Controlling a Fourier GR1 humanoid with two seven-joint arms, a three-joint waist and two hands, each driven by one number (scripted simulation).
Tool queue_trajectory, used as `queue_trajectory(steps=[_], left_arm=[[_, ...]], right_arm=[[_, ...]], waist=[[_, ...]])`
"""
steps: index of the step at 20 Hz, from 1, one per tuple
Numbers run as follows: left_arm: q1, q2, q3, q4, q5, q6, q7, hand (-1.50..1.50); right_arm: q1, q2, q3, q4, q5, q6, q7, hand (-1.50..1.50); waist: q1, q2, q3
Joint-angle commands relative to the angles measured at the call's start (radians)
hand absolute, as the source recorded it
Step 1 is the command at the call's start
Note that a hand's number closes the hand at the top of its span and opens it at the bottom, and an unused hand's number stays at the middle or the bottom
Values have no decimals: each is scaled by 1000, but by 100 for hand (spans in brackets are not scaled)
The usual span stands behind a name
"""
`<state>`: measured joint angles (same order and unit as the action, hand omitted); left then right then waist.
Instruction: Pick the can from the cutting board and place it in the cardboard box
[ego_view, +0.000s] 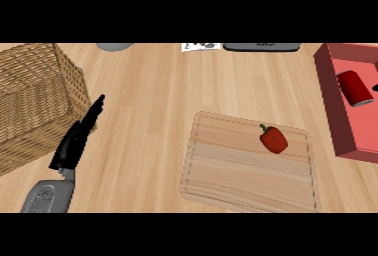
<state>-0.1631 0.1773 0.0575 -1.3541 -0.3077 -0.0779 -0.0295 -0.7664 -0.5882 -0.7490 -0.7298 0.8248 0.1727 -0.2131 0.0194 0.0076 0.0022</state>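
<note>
The red can (355, 88) lies on its side inside the red open box (332, 115) at the right edge of the head view. The wooden cutting board (244, 180) sits right of centre and carries only a red bell pepper (274, 139). My left hand (76, 140) shows at the left, beside the wicker basket, black fingers straight and pointing away, holding nothing. It is far from the board and the box. My right hand does not show.
A large wicker basket (33, 100) fills the left side, close to my left hand. Along the far edge are a grey round object (114, 46), a small white card (201, 46) and a dark flat item (262, 46).
</note>
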Motion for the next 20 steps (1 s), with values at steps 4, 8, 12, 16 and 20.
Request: queue_trajectory(steps=[4, 8, 12, 16, 20], left_arm=[[31, 1, 3, -9, 14, -13, -26, 0], [-18, -3, 11, 38, 6, -2, -13, 0], [46, -4, -4, -9, 1, -5, -47, 0], [-22, 25, 26, 33, 16, -27, -15, 0], [41, 0, 10, 2, 17, -16, -42, 0]], right_arm=[[-55, -86, -172, 191, -170, -23, -31, -150], [-10, -142, -251, 251, -255, -43, -146, -150], [2, -232, -313, 324, -315, -42, -225, -150], [81, -241, -352, 391, -353, -82, -353, -150], [144, -316, -405, 439, -404, -41, -399, -150]], waist=[[8, 2, 0], [-2, 4, 1], [13, 6, 2], [9, 10, 3], [11, 9, 4]])
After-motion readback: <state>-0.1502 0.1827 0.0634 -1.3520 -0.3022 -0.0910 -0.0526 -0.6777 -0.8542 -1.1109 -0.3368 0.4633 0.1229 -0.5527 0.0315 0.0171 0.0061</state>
